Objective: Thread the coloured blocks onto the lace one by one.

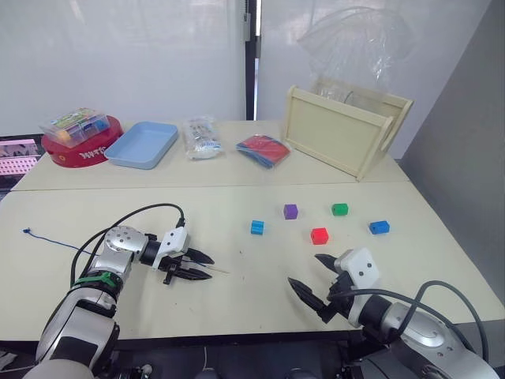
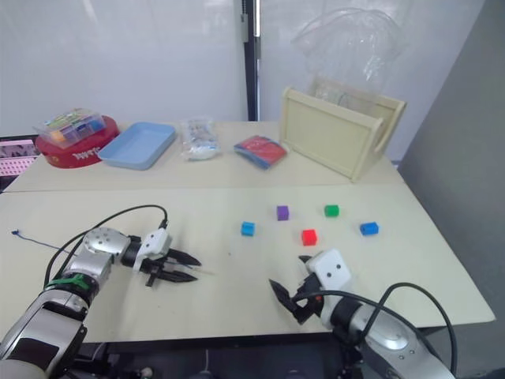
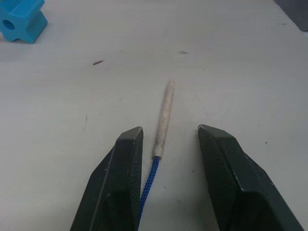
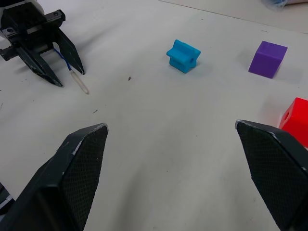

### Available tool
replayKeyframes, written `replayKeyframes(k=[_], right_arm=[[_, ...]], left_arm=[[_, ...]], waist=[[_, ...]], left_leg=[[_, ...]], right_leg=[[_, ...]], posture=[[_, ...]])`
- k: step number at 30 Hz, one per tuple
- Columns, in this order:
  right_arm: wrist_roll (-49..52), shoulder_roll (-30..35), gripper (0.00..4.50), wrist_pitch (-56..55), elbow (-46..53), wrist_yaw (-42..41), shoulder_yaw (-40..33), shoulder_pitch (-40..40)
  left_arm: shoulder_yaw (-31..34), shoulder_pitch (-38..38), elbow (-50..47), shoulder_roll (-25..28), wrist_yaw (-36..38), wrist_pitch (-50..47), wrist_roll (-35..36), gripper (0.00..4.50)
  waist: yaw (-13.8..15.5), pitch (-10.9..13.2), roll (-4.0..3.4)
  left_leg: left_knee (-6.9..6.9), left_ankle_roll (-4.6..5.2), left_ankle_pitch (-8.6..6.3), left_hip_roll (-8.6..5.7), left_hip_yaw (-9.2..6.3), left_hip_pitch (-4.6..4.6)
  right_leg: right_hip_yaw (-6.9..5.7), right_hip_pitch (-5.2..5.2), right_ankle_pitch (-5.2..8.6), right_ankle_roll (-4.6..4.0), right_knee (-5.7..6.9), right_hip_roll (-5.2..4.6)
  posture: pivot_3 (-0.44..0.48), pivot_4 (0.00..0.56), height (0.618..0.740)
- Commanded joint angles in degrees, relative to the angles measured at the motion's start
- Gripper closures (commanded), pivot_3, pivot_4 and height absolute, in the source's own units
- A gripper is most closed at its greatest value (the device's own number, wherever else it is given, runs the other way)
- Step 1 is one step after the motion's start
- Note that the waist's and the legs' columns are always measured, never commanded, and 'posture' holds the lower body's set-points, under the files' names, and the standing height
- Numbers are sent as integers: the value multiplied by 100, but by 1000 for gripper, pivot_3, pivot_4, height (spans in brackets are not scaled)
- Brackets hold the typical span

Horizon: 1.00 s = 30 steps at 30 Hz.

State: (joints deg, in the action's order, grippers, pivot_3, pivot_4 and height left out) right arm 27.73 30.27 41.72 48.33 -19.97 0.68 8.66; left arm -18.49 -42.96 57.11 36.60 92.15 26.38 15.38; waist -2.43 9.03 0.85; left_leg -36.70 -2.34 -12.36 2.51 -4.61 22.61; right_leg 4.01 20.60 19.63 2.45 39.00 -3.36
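Note:
Five coloured blocks lie on the cream table point(image 1: 237, 312): cyan point(image 1: 257, 227), purple point(image 1: 290, 211), green point(image 1: 339, 209), red point(image 1: 319, 235) and blue point(image 1: 379, 227). The dark-blue lace point(image 3: 149, 180) runs from its knot point(image 1: 26, 231) at the far left towards my left arm. Its pale stiff tip point(image 3: 163, 120) lies flat on the table. My left gripper point(image 1: 207, 267) is open and low, one finger on each side of the tip, gripping nothing. My right gripper point(image 1: 306, 270) is open and empty, a little nearer than the red block. The right wrist view shows the cyan block point(image 4: 183, 55) ahead.
Along the back stand a red round tin point(image 1: 79, 151) with a clear box on it, a blue tray point(image 1: 142, 144), a plastic bag point(image 1: 201, 138), a red and blue packet point(image 1: 264, 150) and a wooden crate point(image 1: 343, 130).

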Motion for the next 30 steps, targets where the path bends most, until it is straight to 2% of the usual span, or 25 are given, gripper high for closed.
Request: replayKeyframes(k=[1, 5, 7, 11, 18, 23, 25, 30], right_arm=[[39, 10, 0, 7, 224, 21, -115, -5], [19, -15, 0, -2, 227, 54, -66, -17], [5, -17, 0, -20, 216, 61, -56, -12], [-15, -10, 0, -39, 210, 73, -60, 0], [-186, -102, 0, -139, 155, 251, -216, 214], [-576, -372, 0, -312, 143, 695, -584, 665], [-752, -555, 0, -355, 56, 953, -795, 741], [-1074, -874, 0, -373, -490, 1451, -1314, 383]], left_arm=[[-41, 117, 495, 32, -119, 84, -660, 2843], [75, 29, 598, -43, -12, 61, -788, 4135], [87, 21, 556, -61, 34, 37, -763, 4458], [41, 65, 423, -47, 35, 37, -651, 4458], [315, -95, -130, -98, 35, -416, -344, 4458], [548, 61, -1500, 169, 34, -1418, -94, 4458], [684, 230, -2253, 332, -4, -2095, 28, 4458], [898, 999, -3997, 751, -214, -3381, 314, 4458]], waist=[[-6, 0, 0], [-24, 0, 0], [-29, 0, 0], [-29, -1, 0], [-5, 1, 1], [5, 4, 5], [5, 4, 5], [-27, 5, 1]], left_leg=[[2, 6, -3, 0, 0, -13], [9, 14, -9, 2, 1, -37], [9, 18, -11, 2, 2, -36], [9, 25, -15, 2, 3, -36], [9, 26, -16, 2, 3, -28], [9, 25, -15, 1, 2, -1], [9, 25, -15, 2, 0, 15], [10, 24, -15, 5, 3, 20]], right_leg=[[0, -14, 1, 0, -2, 0], [1, -37, 3, -1, -11, 2], [2, -35, 4, 0, -11, 2], [2, -35, 4, 0, -12, 2], [2, -32, 4, 0, -16, 2], [0, -12, 5, 0, -20, 0], [-1, 6, 4, 0, -16, 0], [3, 19, 4, 0, -10, 1]], posture=[[0, 150, 740], [0, 150, 740], [0, 150, 740], [0, 150, 740], [0, 150, 740], [0, 150, 740], [0, 150, 740], [0, 150, 740]])
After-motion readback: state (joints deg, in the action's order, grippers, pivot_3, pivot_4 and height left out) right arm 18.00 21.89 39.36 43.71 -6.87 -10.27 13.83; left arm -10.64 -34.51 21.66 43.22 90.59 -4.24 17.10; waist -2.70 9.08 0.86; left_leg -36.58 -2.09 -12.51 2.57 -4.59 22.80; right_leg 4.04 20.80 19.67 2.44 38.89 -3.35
